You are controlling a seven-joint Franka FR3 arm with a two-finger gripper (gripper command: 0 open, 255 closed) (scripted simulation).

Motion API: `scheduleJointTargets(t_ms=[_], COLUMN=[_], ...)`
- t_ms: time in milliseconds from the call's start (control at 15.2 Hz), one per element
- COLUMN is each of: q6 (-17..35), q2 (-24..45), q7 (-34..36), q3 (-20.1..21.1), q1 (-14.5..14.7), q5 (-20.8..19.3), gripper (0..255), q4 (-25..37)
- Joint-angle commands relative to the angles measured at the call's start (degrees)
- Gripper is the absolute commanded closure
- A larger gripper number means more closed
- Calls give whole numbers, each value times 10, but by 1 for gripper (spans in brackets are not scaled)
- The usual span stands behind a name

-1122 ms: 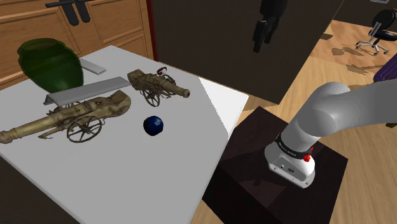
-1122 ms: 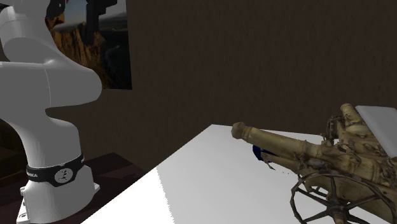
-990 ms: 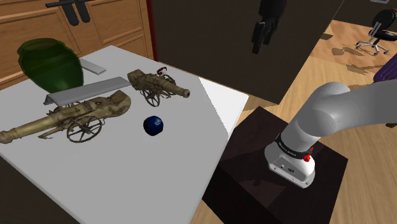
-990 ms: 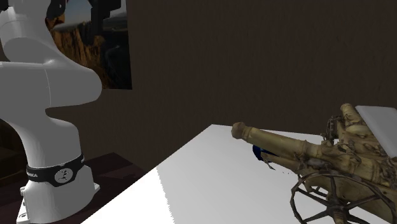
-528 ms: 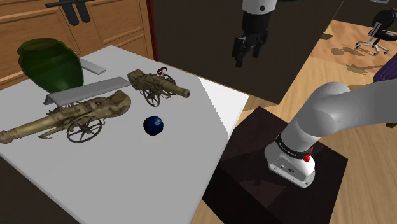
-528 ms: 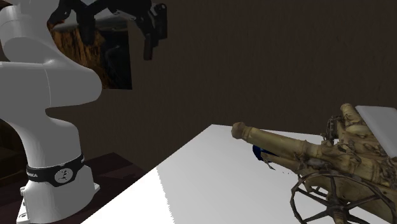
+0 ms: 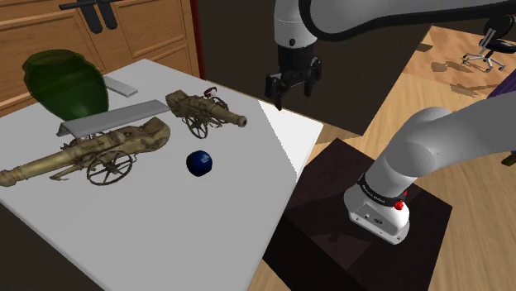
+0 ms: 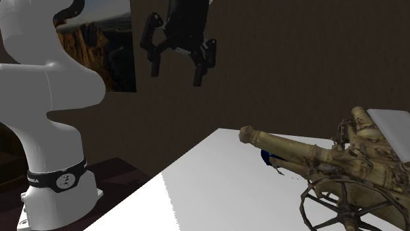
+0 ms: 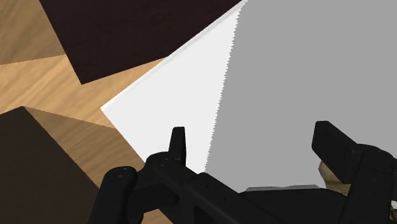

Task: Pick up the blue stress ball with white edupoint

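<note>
The dark blue ball (image 7: 198,163) rests on the white table (image 7: 165,223) in the shoulder view, just in front of the two cannon models. In the second exterior view a sliver of the ball (image 8: 265,157) peeks out under a cannon barrel. My black gripper (image 7: 291,92) hangs open in the air above the table's far corner, well up and to the right of the ball in the shoulder view. The gripper (image 8: 176,67) is also high over the table edge in the second exterior view. In the wrist view the open fingers (image 9: 178,143) stand apart over the table's corner (image 9: 191,83).
A large brass cannon (image 7: 91,149) and a smaller one (image 7: 203,110) stand behind the ball, with a grey flat bar (image 7: 112,117) and a dark green vase (image 7: 66,83) farther back. Wooden cabinets (image 7: 124,33) line the wall. The dark stand (image 7: 355,223) sits at the lower right.
The arm has swung down and toward the shoulder view's left, bringing the gripper from above the dark wall to over the table's far corner. The ball has not moved.
</note>
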Motion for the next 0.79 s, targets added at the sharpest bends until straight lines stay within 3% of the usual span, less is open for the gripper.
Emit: scheduleJointTargets(t_ms=[0,396,594,726], q6=[13,53,66,66], q2=[31,167,262,343], q7=[62,248,359,446], q3=[41,165,232,271], q1=[-9,-61,-94,-108], q5=[8,-20,-71,-126], gripper=[0,0,0,0], q4=[15,91,142,181])
